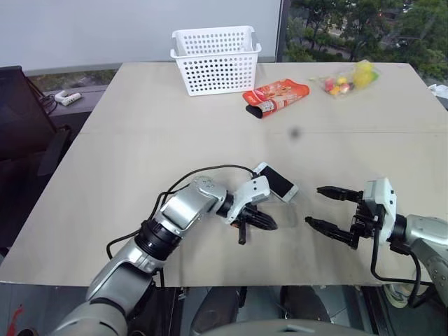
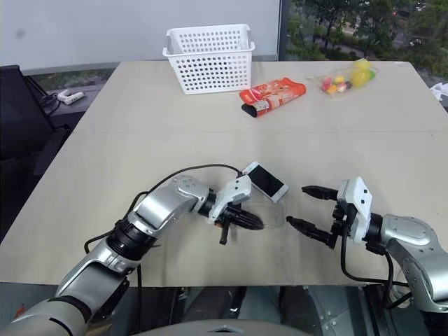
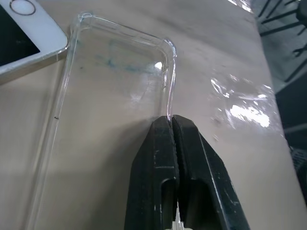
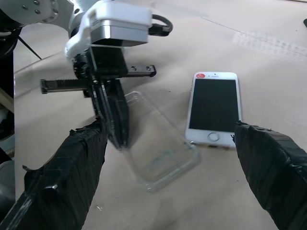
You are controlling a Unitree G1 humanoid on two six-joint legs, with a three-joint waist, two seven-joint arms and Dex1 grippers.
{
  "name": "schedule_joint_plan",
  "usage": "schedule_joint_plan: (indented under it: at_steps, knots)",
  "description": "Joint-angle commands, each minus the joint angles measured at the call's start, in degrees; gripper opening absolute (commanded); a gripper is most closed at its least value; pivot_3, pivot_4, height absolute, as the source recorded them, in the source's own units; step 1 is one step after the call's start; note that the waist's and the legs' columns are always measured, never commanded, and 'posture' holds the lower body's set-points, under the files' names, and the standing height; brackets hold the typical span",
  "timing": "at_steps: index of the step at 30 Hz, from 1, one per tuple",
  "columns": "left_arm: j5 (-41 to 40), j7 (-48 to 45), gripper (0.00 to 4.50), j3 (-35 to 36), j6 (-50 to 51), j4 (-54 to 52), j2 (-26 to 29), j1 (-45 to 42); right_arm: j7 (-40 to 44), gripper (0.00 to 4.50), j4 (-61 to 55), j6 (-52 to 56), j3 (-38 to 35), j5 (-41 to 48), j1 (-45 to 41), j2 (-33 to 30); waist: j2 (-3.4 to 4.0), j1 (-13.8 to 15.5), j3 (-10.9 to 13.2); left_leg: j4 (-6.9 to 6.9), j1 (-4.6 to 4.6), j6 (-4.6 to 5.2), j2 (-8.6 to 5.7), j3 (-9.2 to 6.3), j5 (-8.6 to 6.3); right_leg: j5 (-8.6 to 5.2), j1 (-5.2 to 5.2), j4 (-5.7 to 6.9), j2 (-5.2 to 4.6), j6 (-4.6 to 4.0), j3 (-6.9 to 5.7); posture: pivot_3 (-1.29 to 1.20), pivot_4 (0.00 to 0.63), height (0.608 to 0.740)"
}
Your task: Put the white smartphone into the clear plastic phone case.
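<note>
the left gripper (image 3: 171,125) pinches the thin clear plastic phone case (image 4: 160,146) by its long rim. the right gripper (image 1: 329,208) gapes wide, empty, with the slim white smartphone (image 4: 214,109) on the table beyond its fingertips. the case looks light and bendy; the phone looks stiff and slick, best taken by its long edges.

Even, soft daylight falls from the window (image 1: 364,28) beyond the worktop's (image 1: 140,140) far edge; shadows are faint; glare patches glint on the worktop near the clear plastic phone case (image 3: 120,72).
</note>
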Motion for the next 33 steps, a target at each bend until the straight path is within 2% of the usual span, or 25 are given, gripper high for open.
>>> schedule_joint_plan:
  at_steps: [1,3,9,16,20,24,27,33]
  knots:
    - [3.38,2.76,0.27,0.67,-2.58,2.36,1.28,-0.62,0.62,4.50,-0.21,-1.15,-0.28,0.21,-1.32,0.00,0.00,-0.12,0.00,0.00,0.00,0.00,0.00,0.00,0.00,0.00,-0.01,0.00,0.00,0.00,0.01,0.00,0.150,0.740]
    - [2.84,2.43,0.89,1.16,-3.58,1.74,1.66,-0.11,0.78,4.50,0.03,-1.26,-0.10,-0.03,-1.47,-0.11,0.00,-0.37,0.00,0.00,-0.01,0.00,0.01,0.00,0.00,0.00,-0.02,0.00,0.01,-0.01,0.03,0.00,0.150,0.740]
    - [-1.56,0.78,3.66,6.21,-3.27,-2.82,4.21,2.16,-0.12,4.50,0.66,-0.60,0.64,-1.07,-2.43,-0.14,-0.01,-1.51,0.01,-0.17,-0.05,-0.01,0.00,0.03,-0.01,0.00,-0.09,-0.04,-0.03,-0.01,0.08,0.00,0.150,0.740]
    - [-7.49,-0.17,3.66,17.44,-3.22,-11.19,12.24,6.06,-6.41,4.50,4.28,2.86,7.64,-7.09,-12.41,2.59,0.00,-2.86,0.06,-0.49,-0.03,-0.04,0.04,0.06,0.01,0.00,-0.26,-0.03,0.00,-0.03,0.15,0.00,0.150,0.740]
    - [-9.80,0.14,3.66,24.67,-5.55,-15.94,16.23,9.15,-9.79,4.50,9.23,3.57,13.95,-12.05,-19.77,7.24,0.00,-2.97,0.07,-0.56,-0.02,-0.10,0.04,0.14,0.04,-0.01,-0.30,-0.04,-0.01,-0.03,0.17,0.00,0.150,0.740]
    - [-13.07,2.91,3.66,30.68,-2.31,-19.72,18.16,11.65,-11.10,4.50,13.80,3.73,19.05,-16.38,-25.64,11.13,-0.01,-2.45,0.08,-0.63,-0.13,-0.31,0.03,0.14,0.17,0.00,-0.48,-0.07,-0.04,-0.04,0.24,0.00,0.150,0.740]
    - [-16.81,3.71,3.66,35.68,2.34,-23.24,21.11,15.92,-12.09,4.50,19.75,4.41,23.13,-19.95,-30.80,14.62,-0.05,-3.18,0.10,-0.67,-0.10,-0.31,0.04,0.38,0.17,0.01,-0.56,0.01,0.00,-0.04,0.30,0.00,0.150,0.740]
    - [-20.67,4.17,3.66,42.35,6.60,-26.40,27.37,23.01,-12.44,4.50,26.41,9.46,26.14,-24.14,-36.18,16.19,-0.04,-3.04,0.16,-0.74,-0.07,-0.35,0.13,0.36,0.19,0.03,-0.64,0.01,0.13,-0.09,0.34,0.00,0.150,0.740]
